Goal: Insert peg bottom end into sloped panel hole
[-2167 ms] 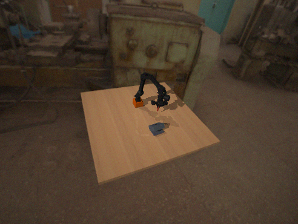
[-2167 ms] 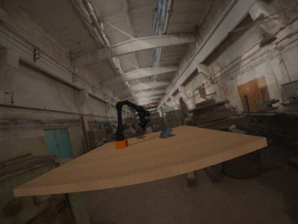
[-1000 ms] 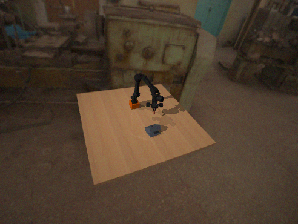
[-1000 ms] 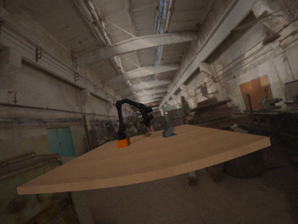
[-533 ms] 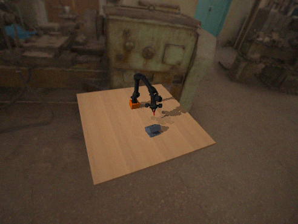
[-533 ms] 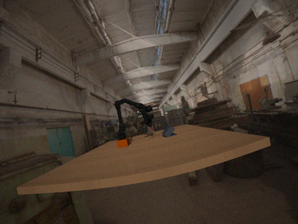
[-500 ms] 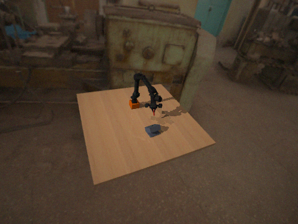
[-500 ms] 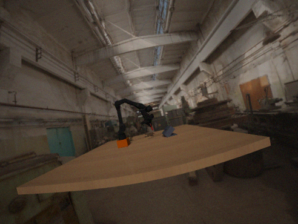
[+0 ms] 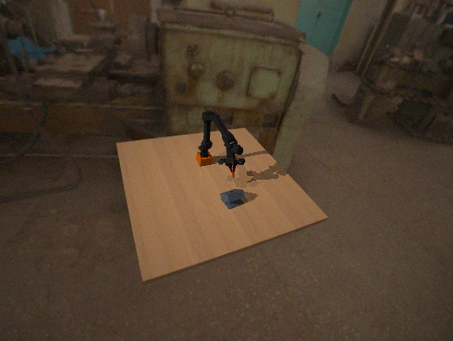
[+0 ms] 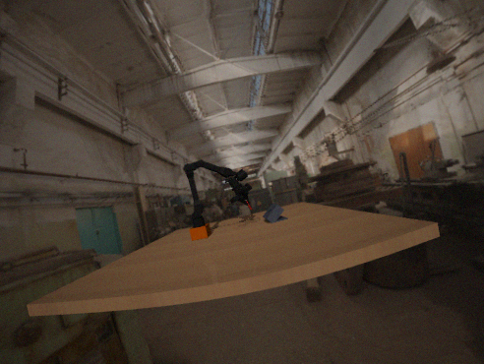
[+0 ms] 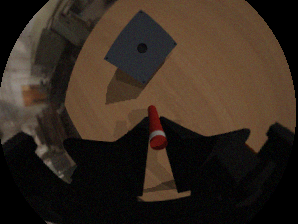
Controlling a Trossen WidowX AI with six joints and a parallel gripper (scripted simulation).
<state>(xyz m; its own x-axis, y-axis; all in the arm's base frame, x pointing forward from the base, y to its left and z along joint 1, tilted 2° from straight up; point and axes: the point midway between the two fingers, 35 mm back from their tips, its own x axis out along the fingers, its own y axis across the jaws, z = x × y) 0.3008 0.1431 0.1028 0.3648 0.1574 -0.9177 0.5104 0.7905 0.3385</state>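
A red peg with a white band is held between the fingertips of my gripper, above the table. The gripper is shut on it. In the wrist view the peg looks round and its far end points up the picture, toward the panel. The blue-grey sloped panel stands apart from the peg. Its face shows one round dark hole near the middle. The hole is hard to make out in the top and exterior views.
The wooden table carries the arm's orange base behind the panel. Shadows of the arm and the panel fall on the table. Old machinery stands beyond the table edges.
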